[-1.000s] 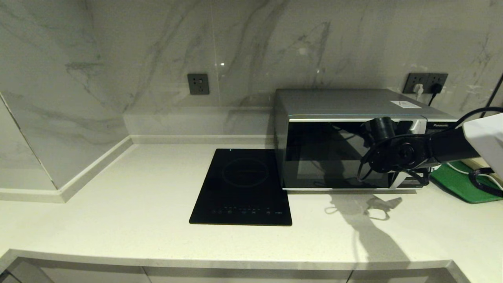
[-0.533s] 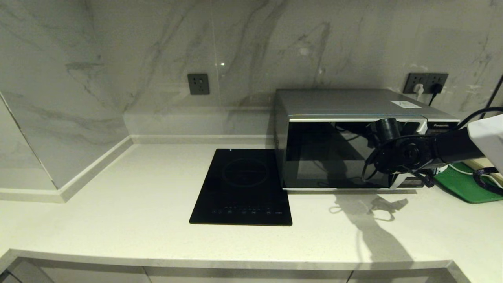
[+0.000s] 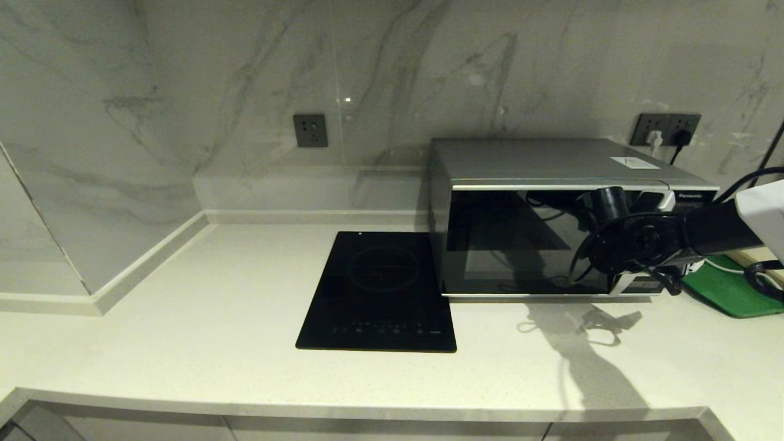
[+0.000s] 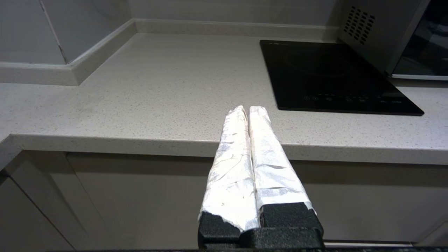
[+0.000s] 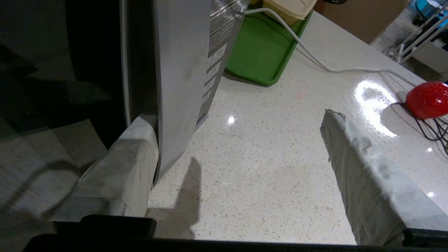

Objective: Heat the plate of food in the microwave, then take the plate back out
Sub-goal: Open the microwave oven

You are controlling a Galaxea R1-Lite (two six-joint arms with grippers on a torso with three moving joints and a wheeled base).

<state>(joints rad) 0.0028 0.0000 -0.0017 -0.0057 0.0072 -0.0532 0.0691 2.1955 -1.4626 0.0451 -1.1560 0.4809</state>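
From the head: finds the right gripper [image 3: 631, 278] low at the front of the microwave [image 3: 551, 177], shifted a little toward the keypad end compared with a second ago. Shows the dark glass door shut against the case. Shows no plate of food anywhere: not on the countertop [image 3: 214, 318], not on the induction cooktop [image 3: 376, 291], not on the visible part of the green tray [image 3: 729, 294]. Cannot tell whether it is behind the glass.

From the left wrist: finds the left gripper [image 4: 247, 109] parked off the front edge of the counter, foil-wrapped fingers pressed together on nothing.

From the right wrist: shows the fingers spread wide and gripping nothing. Puts one wrapped finger [image 5: 122, 161] against the door glass, right beside the silver trim [image 5: 182, 70]; puts the other [image 5: 353, 157] out over bare counter, well apart from the trim. Brings the trim between the two fingers. Also takes in a white cable [image 5: 315, 59], a cream container [image 5: 287, 8] on the tray, and a red object [image 5: 428, 99] off to the side.

Reads as lining up on the door's handle edge, judging by that straddle. Leaves a squeeze and a pull to get the door open.
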